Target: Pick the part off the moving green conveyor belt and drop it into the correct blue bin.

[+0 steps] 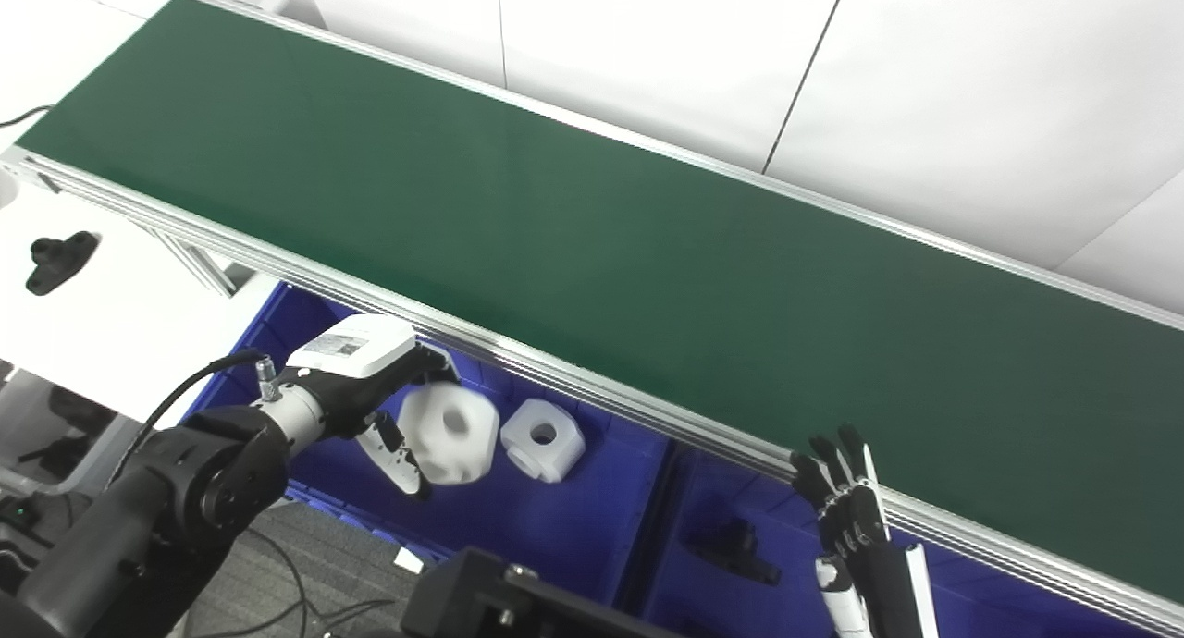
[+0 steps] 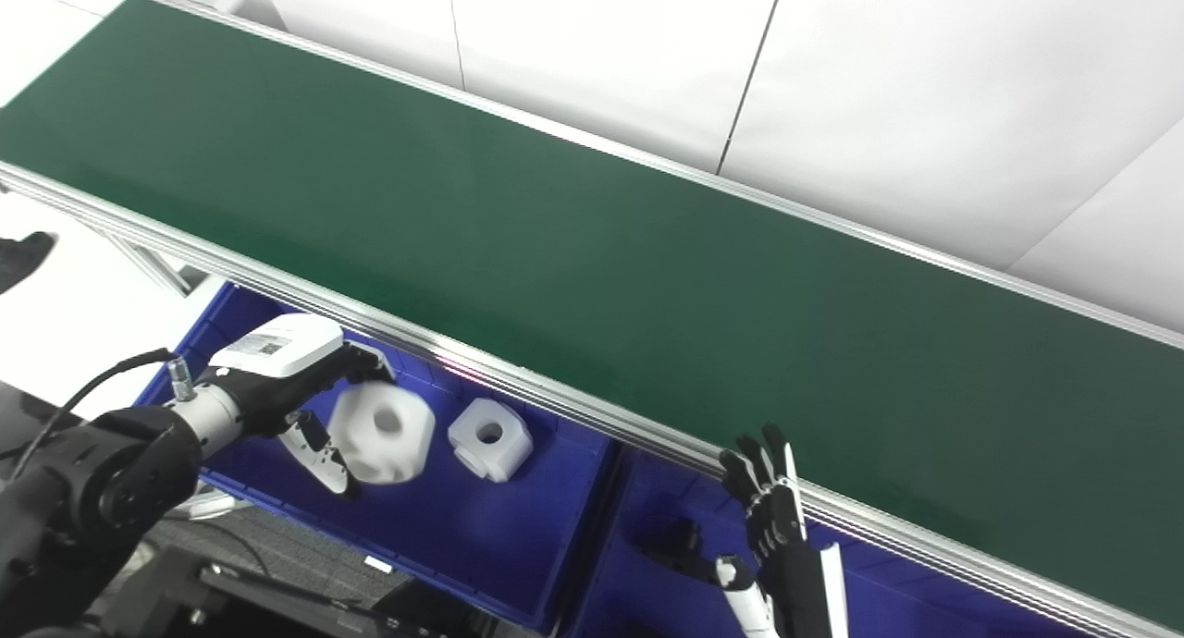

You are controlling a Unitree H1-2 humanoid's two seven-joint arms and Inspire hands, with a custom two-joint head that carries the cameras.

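The green conveyor belt [image 1: 592, 240] runs diagonally across the view and carries no part. My left hand [image 1: 370, 388] is over the left blue bin [image 1: 555, 527], fingers slightly open. A white blocky part with a round hole [image 1: 450, 433] is just off its fingertips, slightly blurred, above the bin floor. A second white part with a hole [image 1: 543, 439] lies in the same bin. My right hand [image 1: 846, 504] is open and empty, fingers pointing up, at the belt's near rail above the right blue bin [image 1: 703, 490].
A black part [image 1: 737, 550] lies in the right bin. Another black part [image 1: 57, 259] lies on the white table at the left. The belt's aluminium rail [image 1: 555, 374] overhangs both bins. A dark box [image 1: 518, 601] sits at the bottom edge.
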